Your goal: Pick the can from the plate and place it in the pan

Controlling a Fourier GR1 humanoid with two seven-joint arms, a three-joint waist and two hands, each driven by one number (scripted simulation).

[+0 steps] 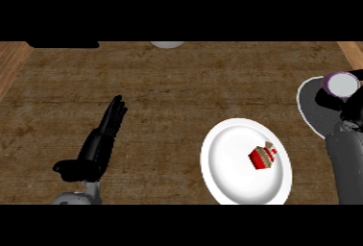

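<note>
The can (341, 83), purple-sided with a pale top, is at the far right over the grey pan (310, 119), which the view's right edge cuts off. My right hand (349, 109) is curled round the can's lower part and hides it; I cannot tell whether the can touches the pan's floor. The white plate (227, 168) lies left of the pan, near the front edge, with no can on it. My left hand (104, 137) rests open at the left, fingers straight and pointing away, holding nothing.
A small red and tan piece (263, 157) sits on the plate's right half. A pale round object (167, 44) and a dark shape (62, 44) show at the counter's back edge. Lighter wood strips border the counter at both sides.
</note>
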